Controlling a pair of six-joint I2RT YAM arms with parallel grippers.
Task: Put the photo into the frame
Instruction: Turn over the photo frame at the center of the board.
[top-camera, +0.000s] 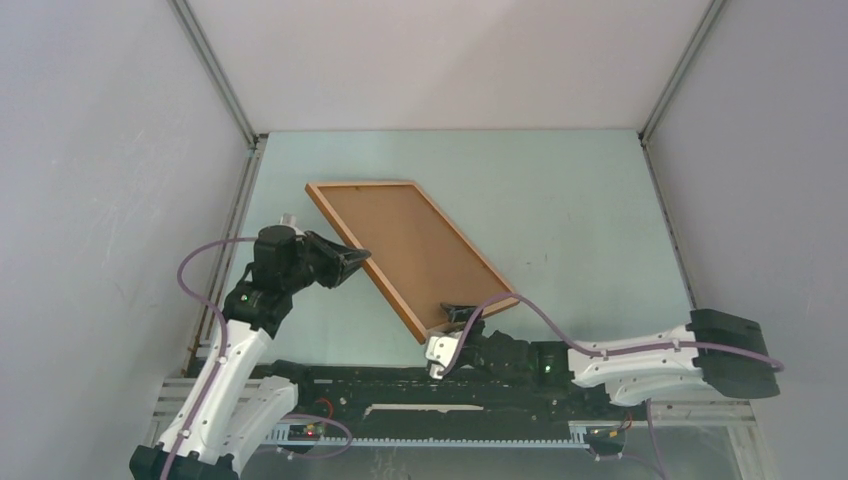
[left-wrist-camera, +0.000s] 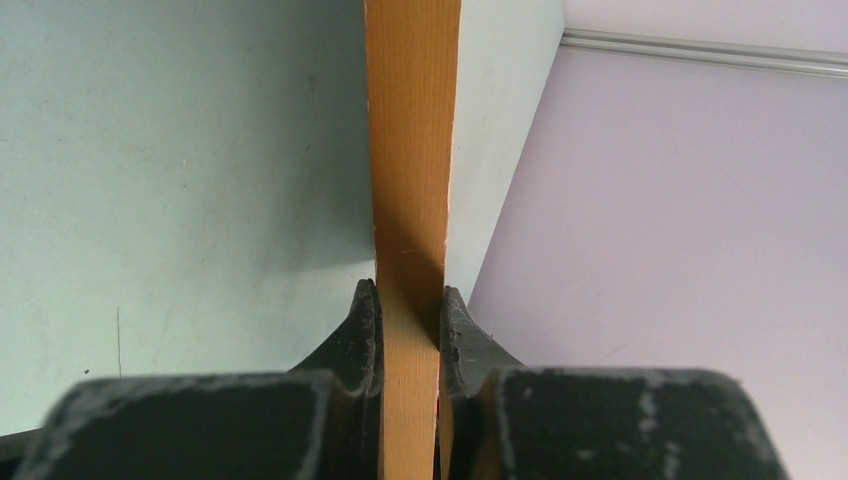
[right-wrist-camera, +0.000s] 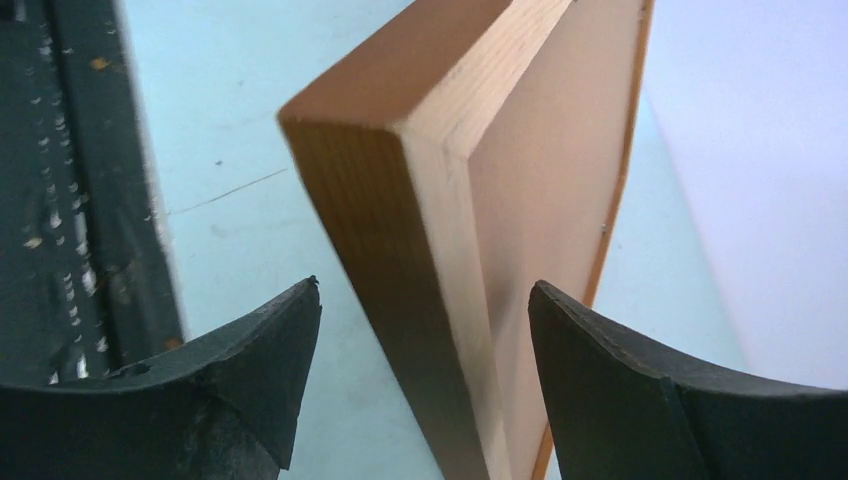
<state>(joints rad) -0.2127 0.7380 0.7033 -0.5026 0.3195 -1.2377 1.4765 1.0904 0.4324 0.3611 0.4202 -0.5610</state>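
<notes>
The frame (top-camera: 410, 245) is a thin light-brown wooden rectangle with its brown fibreboard back facing up. It stands tilted over the pale green table (top-camera: 580, 200). My left gripper (top-camera: 358, 258) is shut on the frame's left rail. In the left wrist view the rail (left-wrist-camera: 412, 150) runs straight up between the closed fingers of that gripper (left-wrist-camera: 408, 300). My right gripper (top-camera: 460, 312) is open at the frame's near corner. In the right wrist view the corner (right-wrist-camera: 440, 180) sits between the spread jaws of that gripper (right-wrist-camera: 425, 290) with gaps on both sides. The photo is not in view.
Grey enclosure walls stand on the left, right and back, with metal struts in the corners (top-camera: 215, 70). A black rail with cables (top-camera: 400, 385) runs along the near edge between the arm bases.
</notes>
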